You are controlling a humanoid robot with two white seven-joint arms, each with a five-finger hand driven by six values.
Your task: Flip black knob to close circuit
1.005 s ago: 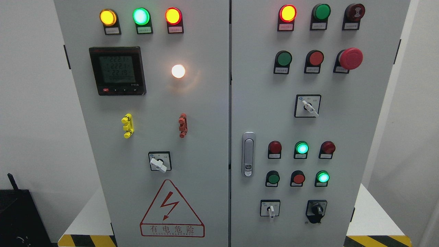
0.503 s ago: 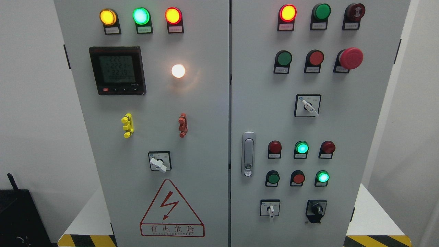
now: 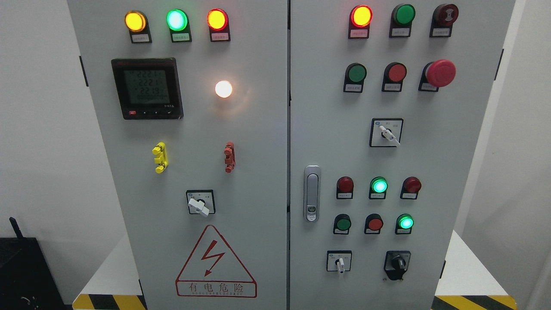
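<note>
Neither hand shows, so I can't tell their state; the black knob sits untouched, low on the cabinet's right door.

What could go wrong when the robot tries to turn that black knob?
1. The black knob sits low on the right door, close beside a white switch; a hand could bump that instead.
2. Lit green buttons sit just above, so a reaching hand might press one.
3. No hand shows yet, so the whole reach is still ahead and could drift off aim.
</note>
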